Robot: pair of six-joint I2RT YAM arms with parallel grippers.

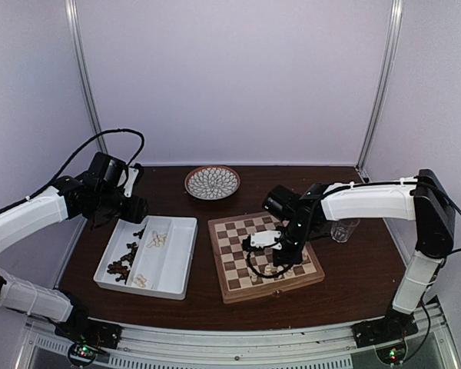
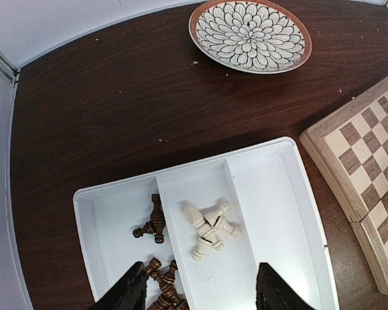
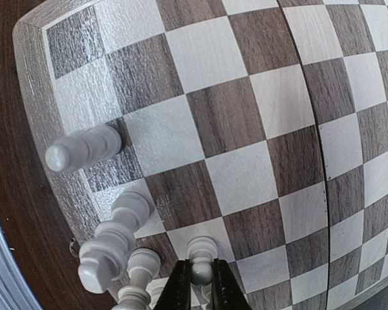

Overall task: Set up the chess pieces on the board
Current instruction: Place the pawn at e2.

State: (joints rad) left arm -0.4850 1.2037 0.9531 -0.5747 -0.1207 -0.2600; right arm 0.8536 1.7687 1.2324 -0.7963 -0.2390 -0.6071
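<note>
Right up close, the right gripper (image 3: 200, 287) has its fingers pinched together on one cream-white piece (image 3: 201, 253), held upright over a square in the second row in from the pale rim. Is its base down on the wood? Can't tell, the fingers hide it.

Crowding in on its left, several more cream pieces (image 3: 107, 252) stand bunched along that same edge. One tall one (image 3: 84, 147) stands apart from them, up toward the corner. Beyond them the board (image 3: 226, 116) runs away in bare tan and brown checks, with a seam down its middle.

Across to the other arm: the left gripper (image 2: 200, 294) hangs above the white tray (image 2: 271, 206), fingers spread wide and gripping nothing. Just past its fingertips, the dark brown pieces (image 2: 156, 223) lie tumbled in the tray's left compartment. A small cluster of cream ones (image 2: 210, 231) lies on its side in the compartment next door.

From the top view, the tray sits to the left of the board on the dark wooden table (image 1: 346, 288), with a strip of tabletop between them. The board lies slightly turned. A clear glass (image 1: 344, 229) stands near the board's right side, and at the far end of the table, between tray and board, rests the round patterned plate (image 2: 249, 35).
</note>
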